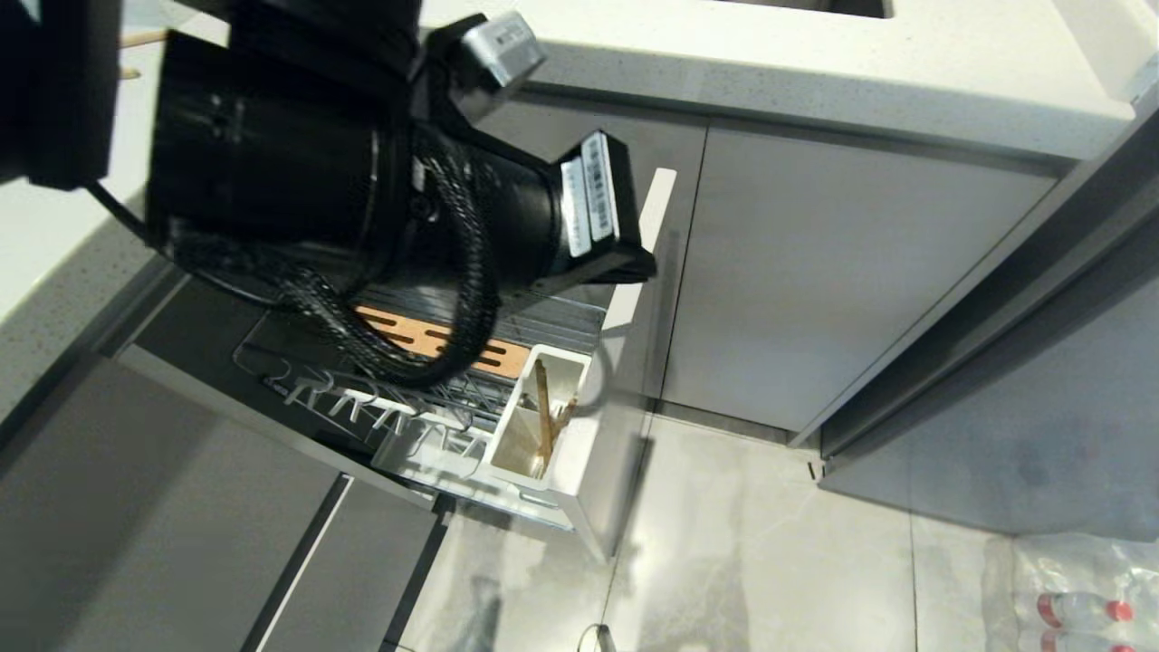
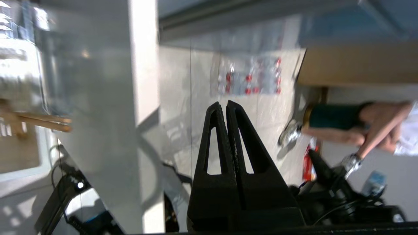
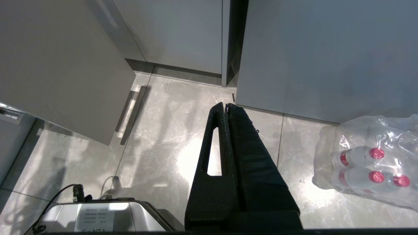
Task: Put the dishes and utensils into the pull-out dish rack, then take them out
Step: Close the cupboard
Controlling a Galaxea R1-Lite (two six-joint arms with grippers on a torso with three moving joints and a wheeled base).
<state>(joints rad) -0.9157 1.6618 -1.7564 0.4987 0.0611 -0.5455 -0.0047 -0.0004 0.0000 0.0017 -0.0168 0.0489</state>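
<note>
Left pincer point(image 2: 226, 105) together, empty, right pincer point(image 3: 226, 106) together, chopsticks point(image 1: 544, 418) in rack cup, no legible writing

Grey cabinet doors point(image 1: 842, 272) under a pale countertop point(image 1: 815, 63); shrink-wrapped bottles point(image 3: 369, 163) on the tiled floor point(image 3: 156, 153); a person's legs point(image 2: 343, 129) beside a table point(image 2: 359, 65).

Chrome wire rack point(image 1: 426, 398), shiny; brown wooden slotted strip point(image 1: 398, 330); light-wood chopsticks point(image 1: 543, 412) in white plastic cup point(image 1: 566, 453); matt grey cabinet doors point(image 1: 842, 272); glossy marbled floor tiles point(image 1: 770, 561); speckled pale surface point(image 1: 815, 72).
</note>
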